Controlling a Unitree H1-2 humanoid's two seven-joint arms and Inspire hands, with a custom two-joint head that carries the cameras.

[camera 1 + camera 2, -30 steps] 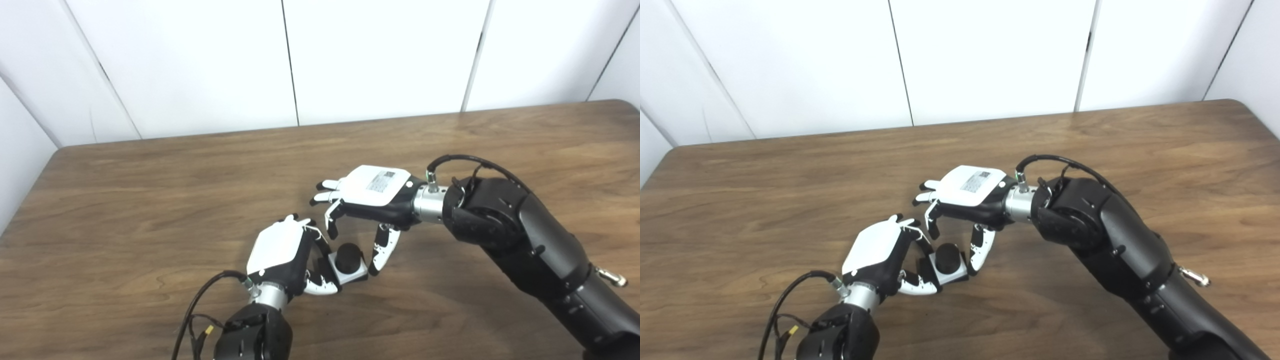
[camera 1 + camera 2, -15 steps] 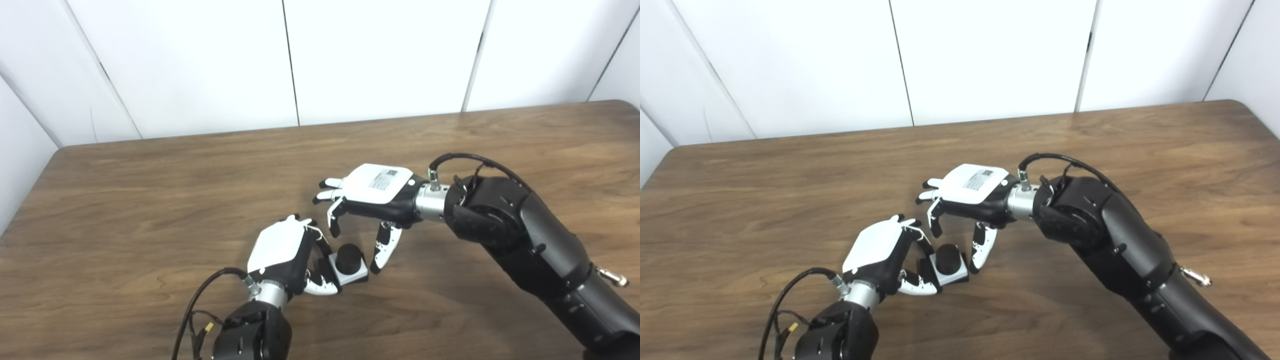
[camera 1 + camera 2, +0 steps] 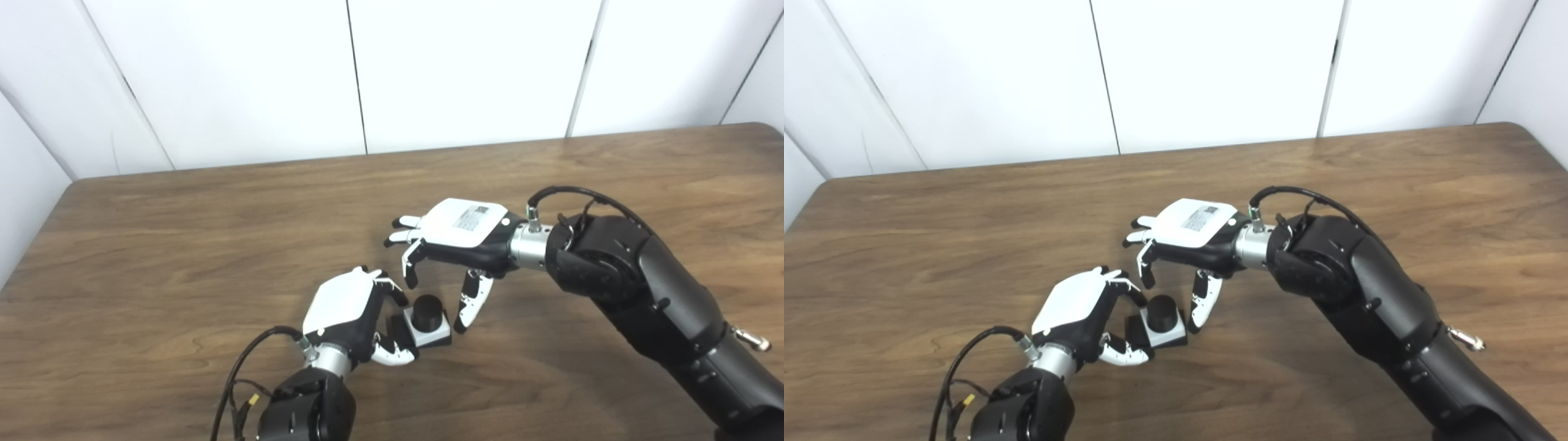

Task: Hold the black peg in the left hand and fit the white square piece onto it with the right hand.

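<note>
With the white square piece [image 3: 429,331] seated around the black peg [image 3: 427,310], both apparently rigid and light, the left hand [image 3: 349,309] has let go of the peg's base and the right hand [image 3: 453,236] hovers above the peg, released.

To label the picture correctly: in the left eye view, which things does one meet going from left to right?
Left hand with white back → white square piece with black round peg → right hand with white back.

Both views look down and forward from the robot's head, set side by side, onto the wooden desk [image 3: 184,233] with the white panelled wall [image 3: 245,73] behind. Both arms enter from the bottom edge. The views share nearly the whole scene; in the right eye view, everything sits somewhat further left in the frame.
</note>
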